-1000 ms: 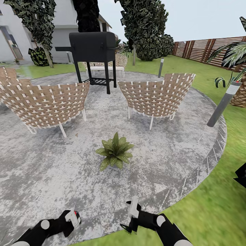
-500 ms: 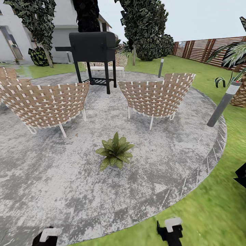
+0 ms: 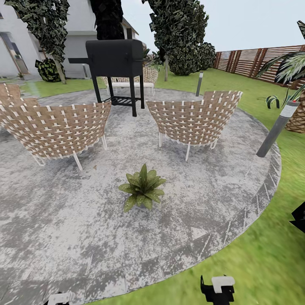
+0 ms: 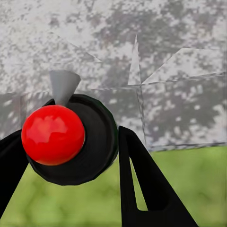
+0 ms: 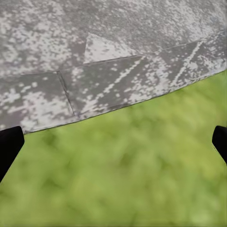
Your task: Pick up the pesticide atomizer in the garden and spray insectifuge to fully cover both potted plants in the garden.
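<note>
we see the pesticide atomizer (image 4: 71, 139) pinched in our left tool (image 4: 71, 189), its red ball top and grey nozzle cone sitting between the two black fingers (image 4: 142, 184), held above the edge where the round grey patio (image 3: 63, 220) meets the lawn (image 3: 262, 262). one potted plant (image 3: 142, 187), a low rosette of pointed green leaves, stands on the patio near its middle. beyond the potted plant are two woven wicker chairs (image 3: 194, 118), one to either side, and behind them a black grill (image 3: 115, 63) on legs. our right tool (image 5: 113, 142) hangs spread wide over the patio's rim and the grass, its dark fingertips (image 5: 9, 146) well apart. a brown slatted fence (image 3: 254, 63) runs far off to the potted plant's right.
</note>
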Robot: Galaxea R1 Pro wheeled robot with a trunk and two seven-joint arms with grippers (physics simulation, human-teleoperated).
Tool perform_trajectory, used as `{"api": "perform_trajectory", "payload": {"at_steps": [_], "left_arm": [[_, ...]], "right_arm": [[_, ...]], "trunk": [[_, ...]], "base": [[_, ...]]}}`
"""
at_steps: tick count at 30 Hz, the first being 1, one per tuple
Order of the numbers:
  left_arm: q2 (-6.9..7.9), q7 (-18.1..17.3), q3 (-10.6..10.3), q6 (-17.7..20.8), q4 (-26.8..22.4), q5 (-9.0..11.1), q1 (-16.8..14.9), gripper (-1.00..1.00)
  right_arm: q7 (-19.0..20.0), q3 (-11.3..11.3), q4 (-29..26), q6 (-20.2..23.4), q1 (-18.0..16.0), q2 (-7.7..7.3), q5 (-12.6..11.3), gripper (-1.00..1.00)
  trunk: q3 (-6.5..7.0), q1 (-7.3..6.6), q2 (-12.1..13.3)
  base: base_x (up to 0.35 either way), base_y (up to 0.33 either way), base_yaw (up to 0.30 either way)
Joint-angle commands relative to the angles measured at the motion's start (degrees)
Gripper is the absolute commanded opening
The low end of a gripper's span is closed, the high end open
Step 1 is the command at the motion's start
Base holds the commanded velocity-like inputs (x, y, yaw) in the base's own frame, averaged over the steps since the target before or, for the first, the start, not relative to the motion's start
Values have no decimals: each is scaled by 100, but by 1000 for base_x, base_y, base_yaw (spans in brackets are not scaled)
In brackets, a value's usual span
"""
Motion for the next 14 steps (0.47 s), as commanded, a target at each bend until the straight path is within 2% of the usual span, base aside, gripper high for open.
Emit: {"api": "perform_trajectory", "payload": {"at_steps": [1, 5, 9, 14], "left_arm": [[0, -37, 53, -16, 4, -22, -3, -100], [8, -37, 59, -17, -4, -22, -3, -100], [21, -37, 59, -17, -5, -35, -3, -100], [43, -37, 59, -16, -5, -39, -3, -100]], "right_arm": [[-33, -35, 5, -8, 13, -19, 65, 100], [-38, -34, 0, 2, 55, -193, 66, 100], [-38, -33, 11, 149, 495, -81, 60, 100], [-38, -33, 5, 184, 595, -60, 59, 100]], "trunk": [[-4, -1, -2], [-4, -1, -2], [-4, -1, -2], [-4, -1, -2]], "base": [[0, 0, 0], [0, 0, 0], [0, 0, 0], [0, 0, 0]]}}
